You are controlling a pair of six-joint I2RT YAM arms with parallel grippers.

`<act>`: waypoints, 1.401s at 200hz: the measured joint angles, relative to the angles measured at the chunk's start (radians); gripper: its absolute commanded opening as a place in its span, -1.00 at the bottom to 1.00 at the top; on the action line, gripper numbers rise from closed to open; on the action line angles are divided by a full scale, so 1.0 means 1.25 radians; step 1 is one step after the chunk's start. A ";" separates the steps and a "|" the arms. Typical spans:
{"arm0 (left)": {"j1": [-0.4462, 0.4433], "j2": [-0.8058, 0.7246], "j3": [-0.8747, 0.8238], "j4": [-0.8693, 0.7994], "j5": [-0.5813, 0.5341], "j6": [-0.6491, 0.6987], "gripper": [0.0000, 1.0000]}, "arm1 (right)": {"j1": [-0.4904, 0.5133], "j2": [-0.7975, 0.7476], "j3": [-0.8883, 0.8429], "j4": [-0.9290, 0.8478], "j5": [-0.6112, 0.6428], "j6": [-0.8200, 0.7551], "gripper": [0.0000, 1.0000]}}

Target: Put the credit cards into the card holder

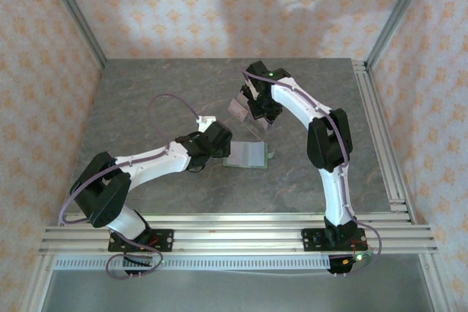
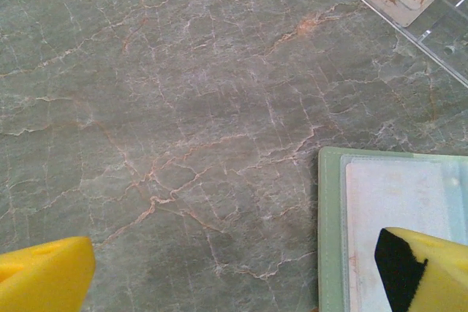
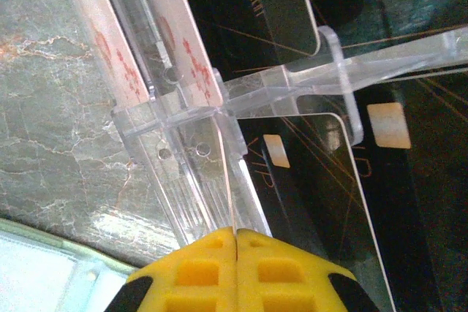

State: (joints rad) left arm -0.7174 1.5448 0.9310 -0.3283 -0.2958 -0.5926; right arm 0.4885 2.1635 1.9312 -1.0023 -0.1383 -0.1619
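The credit cards stand slotted in the clear stand, and my right tool is pinched fully shut on a thin pale edge there (one of them seen edge-on, I judge). The card holder lies open on the surface near the stand, with my left tool spread wide and empty over its edge. This looks like the pull-out step: next I lift that card straight from its slot and carry it to the holder's pocket.
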 measured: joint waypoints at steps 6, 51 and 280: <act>0.000 0.001 0.001 -0.002 0.000 0.000 1.00 | 0.000 0.000 0.002 -0.004 0.000 0.000 -1.00; 0.000 0.016 0.023 -0.019 0.000 0.015 1.00 | 0.000 -0.002 0.043 -0.025 -0.005 0.000 -1.00; 0.042 0.095 0.070 -0.061 0.130 0.079 1.00 | 0.000 -0.542 -0.761 0.545 -0.282 0.459 -1.00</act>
State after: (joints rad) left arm -0.6647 1.6638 1.0187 -0.4049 -0.1329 -0.4938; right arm 0.4885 1.4860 0.9802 -0.3210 -0.4908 0.4118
